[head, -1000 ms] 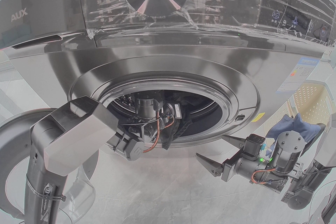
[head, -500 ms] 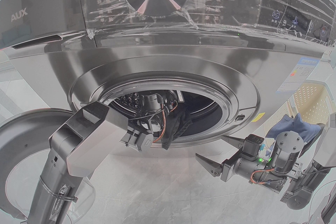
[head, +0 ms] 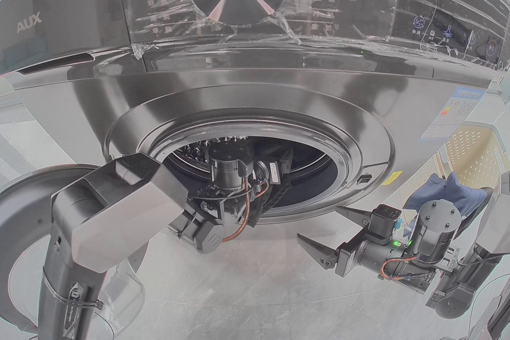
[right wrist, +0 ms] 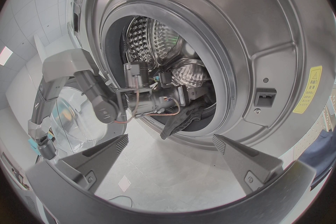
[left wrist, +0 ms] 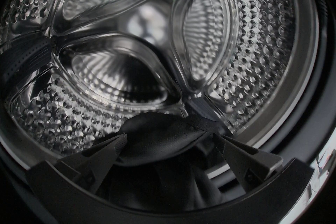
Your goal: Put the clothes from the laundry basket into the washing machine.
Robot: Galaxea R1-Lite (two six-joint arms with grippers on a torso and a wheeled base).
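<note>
A spill threatens at the open silver-grey front-loading washing machine (head: 255,91), at the mouth of its dimpled steel drum (left wrist: 245,42), while the cream perforated laundry basket (head: 473,150) at right holds blue clothes (head: 443,189). A black cloth garment (right wrist: 180,122) lies over the door lip, one end hanging outside — ungripped, it could slide to the floor, or be dragged out should the arm snag it on withdrawing. The left gripper (left wrist: 168,138), inside the opening, is spread wide — the cloth lies loose between its fingers, not clamped. The right gripper (head: 319,223), equally wide, hovers empty above the floor before the machine.
</note>
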